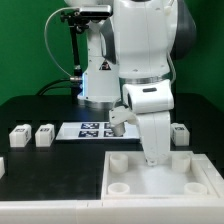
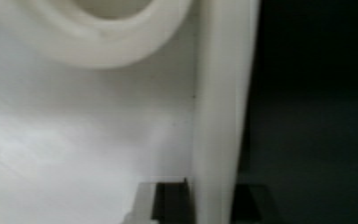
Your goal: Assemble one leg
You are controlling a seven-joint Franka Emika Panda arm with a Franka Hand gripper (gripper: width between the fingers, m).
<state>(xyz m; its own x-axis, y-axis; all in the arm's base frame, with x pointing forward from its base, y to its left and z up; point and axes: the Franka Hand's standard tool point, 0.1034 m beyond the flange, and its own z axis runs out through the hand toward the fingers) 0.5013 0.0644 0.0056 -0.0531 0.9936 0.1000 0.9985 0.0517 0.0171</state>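
Where arm (image 1: 150, 100) meets tray (image 1: 165, 187), grip likely closed on something.

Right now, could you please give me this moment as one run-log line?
hand: low at tray piece, likely closed on something | legs: loose on table, none in hand

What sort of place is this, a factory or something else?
Probably a robotics research lab, not a factory: one white arm works at a black table before a plain green backdrop, and a marker board of black-and-white tags lies there, with small tagged legs beside it.
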